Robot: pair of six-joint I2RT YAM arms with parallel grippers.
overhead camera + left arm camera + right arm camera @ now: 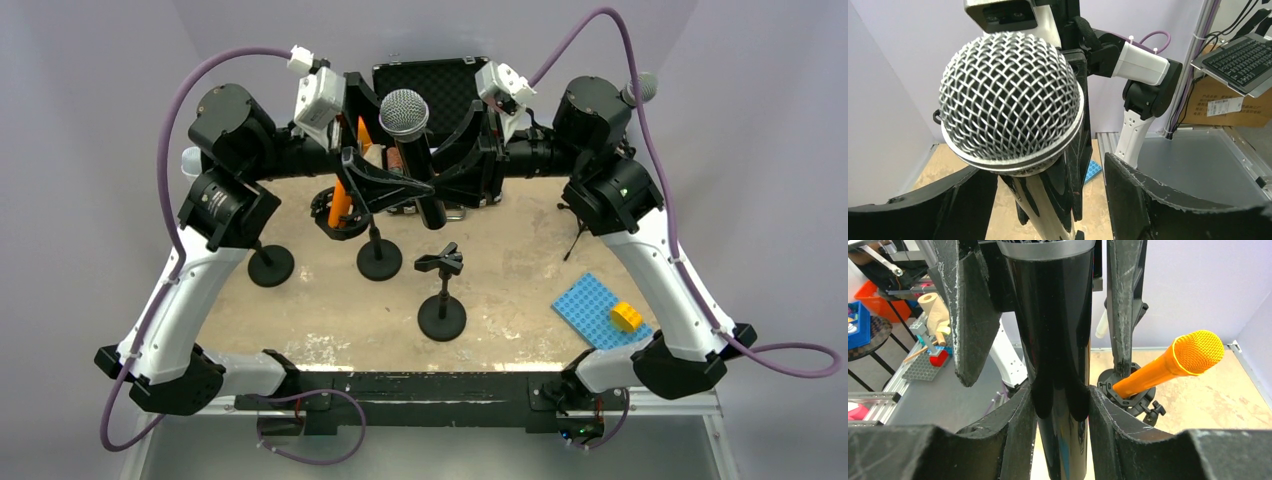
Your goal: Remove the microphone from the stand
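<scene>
Fingers (1010,430) of your right gripper (1063,407) were clamped on the black barrel of the microphone (404,112). It hung head-up over the far middle of the table (330,310), apparently clear of the empty clip stand (441,300). Left gripper (1048,185): jaws spread either side of the neck, gaps showing. Barrel looked stiff, glossy, likely slippery. Mesh head probably top-heavy and dentable. You were best holding mid-barrel, never the mesh.

pale lilac walls (90,60), worn tan tabletop (330,310)
</scene>
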